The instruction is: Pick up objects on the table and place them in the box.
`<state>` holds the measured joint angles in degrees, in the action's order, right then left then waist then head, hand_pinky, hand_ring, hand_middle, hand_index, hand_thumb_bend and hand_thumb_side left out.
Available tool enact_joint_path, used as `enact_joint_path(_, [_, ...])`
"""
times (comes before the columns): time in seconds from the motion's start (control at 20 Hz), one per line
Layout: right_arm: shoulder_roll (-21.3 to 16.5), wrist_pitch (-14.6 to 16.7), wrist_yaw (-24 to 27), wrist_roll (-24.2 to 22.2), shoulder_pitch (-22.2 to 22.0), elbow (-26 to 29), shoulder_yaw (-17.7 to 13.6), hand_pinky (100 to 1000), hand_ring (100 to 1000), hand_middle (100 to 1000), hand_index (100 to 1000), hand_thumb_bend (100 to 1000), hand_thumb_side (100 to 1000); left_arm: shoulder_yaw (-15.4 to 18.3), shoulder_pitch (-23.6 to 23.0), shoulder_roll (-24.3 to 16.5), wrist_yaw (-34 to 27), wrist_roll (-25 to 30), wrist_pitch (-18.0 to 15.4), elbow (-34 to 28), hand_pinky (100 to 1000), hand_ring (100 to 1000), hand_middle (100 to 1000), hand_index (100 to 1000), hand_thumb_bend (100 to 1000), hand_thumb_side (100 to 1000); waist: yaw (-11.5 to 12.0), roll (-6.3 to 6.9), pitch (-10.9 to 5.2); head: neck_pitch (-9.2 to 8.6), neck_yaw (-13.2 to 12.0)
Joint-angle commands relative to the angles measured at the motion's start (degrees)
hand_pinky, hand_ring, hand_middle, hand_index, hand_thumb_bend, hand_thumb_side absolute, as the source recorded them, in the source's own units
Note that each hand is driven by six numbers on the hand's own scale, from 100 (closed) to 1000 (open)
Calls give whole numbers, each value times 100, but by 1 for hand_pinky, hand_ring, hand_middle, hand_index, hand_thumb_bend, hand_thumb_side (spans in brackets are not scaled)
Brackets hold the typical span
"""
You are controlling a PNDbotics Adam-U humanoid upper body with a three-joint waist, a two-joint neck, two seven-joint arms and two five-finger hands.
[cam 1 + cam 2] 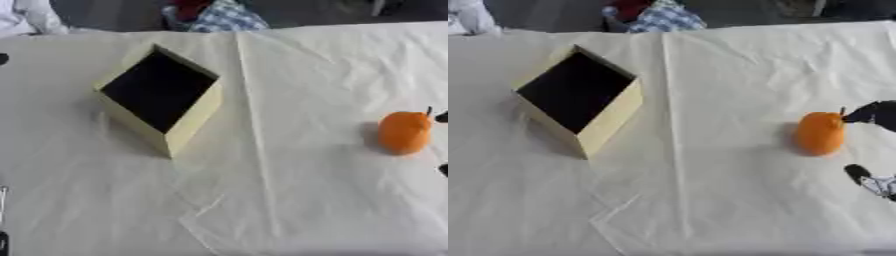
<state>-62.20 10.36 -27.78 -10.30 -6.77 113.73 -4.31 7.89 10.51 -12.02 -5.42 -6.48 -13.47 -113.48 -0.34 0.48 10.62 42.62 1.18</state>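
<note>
While the orange fruit (820, 133) sits on the bench (710, 200), right of centre, it stands upright w/ a short dark stem at its top. Rests on the white sheet (289, 190), well apart from the box (162, 97).

Right hand (875, 114) comes in at the right edge, just beside the fruit. One dark fingertip is at the fruit's upper right, by the stem; touching or not, cannot tell. A second dark tip w/ a silver-grey part shows lower, right of and below the fruit, apart from it. Fingers look spread either side of the fruit, not closed on it; only tips visible, rest of hand out of frame.

Box: pale yellow walls, dark inside, open top, set cornerwise left of centre on the sheet. Nothing can be made out inside.

Left hand (3, 240): only a thin sliver at lower left edge of left eye view; finger state cannot tell.

Sheet is creased, w/ a long fold running down the middle. Checked blue-white cloth (219, 17) lies past the far edge of the bench.
</note>
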Motion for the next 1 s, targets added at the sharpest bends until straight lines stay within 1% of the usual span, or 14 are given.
enact_joint_path(0.05, [-373,-205,241,-89,123,86,-2,803,852,793,887,315,303,-18,27,-123,3,41,2,-111,714,744,767,728,100,808,5,-20,-69,-39,43])
enact_joint_path(0.5, [-666,-635,428,-542,413,86,136,815,868,812,901,381,333,-43,35,-117,-17,86,15,-111,713,743,764,727,100,807,34,-16,-65,-76,95])
enact_joint_path(0.6, [-712,-734,454,-681,473,86,182,815,868,812,903,395,327,-46,35,-114,-18,90,17,-111,713,743,763,727,100,808,42,-12,-61,-77,159])
enact_joint_path(0.75, [-755,-925,531,-828,562,86,211,807,863,805,903,391,329,-50,31,-103,-17,100,26,-111,713,743,763,727,100,809,49,-9,-50,-86,262])
enact_joint_path(1.0, [-867,-1185,831,-1011,772,86,280,801,861,804,903,372,342,-70,39,-88,-24,131,34,-111,712,742,761,726,100,809,60,2,-34,-94,320])
